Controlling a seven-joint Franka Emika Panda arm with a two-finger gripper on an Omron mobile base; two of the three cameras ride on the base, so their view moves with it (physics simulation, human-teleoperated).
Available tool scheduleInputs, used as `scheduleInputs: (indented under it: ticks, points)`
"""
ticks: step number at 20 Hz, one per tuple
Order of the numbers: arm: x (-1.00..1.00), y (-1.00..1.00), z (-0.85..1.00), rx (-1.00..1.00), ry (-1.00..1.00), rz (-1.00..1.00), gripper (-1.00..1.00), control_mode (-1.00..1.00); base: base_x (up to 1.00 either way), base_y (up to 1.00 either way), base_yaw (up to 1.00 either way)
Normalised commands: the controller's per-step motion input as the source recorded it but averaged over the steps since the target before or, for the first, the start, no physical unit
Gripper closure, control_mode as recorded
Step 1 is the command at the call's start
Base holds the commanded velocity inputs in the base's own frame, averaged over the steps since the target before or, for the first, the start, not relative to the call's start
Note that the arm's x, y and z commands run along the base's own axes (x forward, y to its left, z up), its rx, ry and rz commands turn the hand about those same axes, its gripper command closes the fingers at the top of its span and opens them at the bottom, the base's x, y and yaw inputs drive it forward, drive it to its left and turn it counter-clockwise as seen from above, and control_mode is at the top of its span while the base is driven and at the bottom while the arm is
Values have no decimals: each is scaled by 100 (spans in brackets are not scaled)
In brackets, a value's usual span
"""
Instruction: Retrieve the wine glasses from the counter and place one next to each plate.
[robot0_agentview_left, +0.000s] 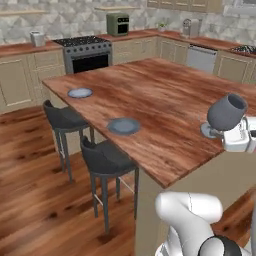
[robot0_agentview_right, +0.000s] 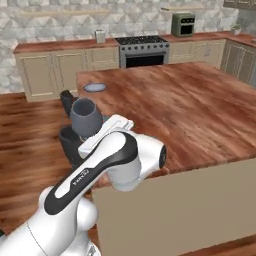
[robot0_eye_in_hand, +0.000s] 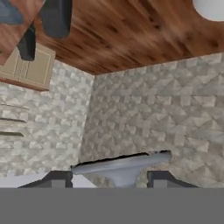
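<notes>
While the claw (robot0_eye_in_hand: 109, 179) grips one grey-blue translucent stemmed glass (robot0_agentview_left: 226, 113) at right, tilted, its fingers sit half-spread. Two flat round grey-blue plates (robot0_agentview_left: 80, 92) (robot0_agentview_left: 124, 126) lie on the wood-grain table (robot0_agentview_left: 170, 105) at centre left.

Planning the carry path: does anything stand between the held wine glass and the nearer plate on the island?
Nothing visible does. The wine glass sits tilted in the hand in front of the island; bare wood top lies between it and the nearer plate.

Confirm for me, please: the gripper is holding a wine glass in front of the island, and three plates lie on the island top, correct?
Not quite: two plates lie on the island, one far and one near, as the left base view shows. The gripper does hold a wine glass in front of it.
</notes>
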Motion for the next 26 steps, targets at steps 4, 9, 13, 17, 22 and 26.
scheduleInputs:
  ticks: [4,9,13,17,22,26]
  points:
    - [0,0,0,0,0,0,100,100,-12,64,-85]
    - [0,0,0,0,0,0,100,100,-43,99,-43]
    - [0,0,0,0,0,0,100,100,-46,100,-12]
    - [0,0,0,0,0,0,100,100,34,100,-25]
    - [0,0,0,0,0,0,100,100,100,100,-52]
    - [0,0,0,0,0,0,100,100,51,100,-57]
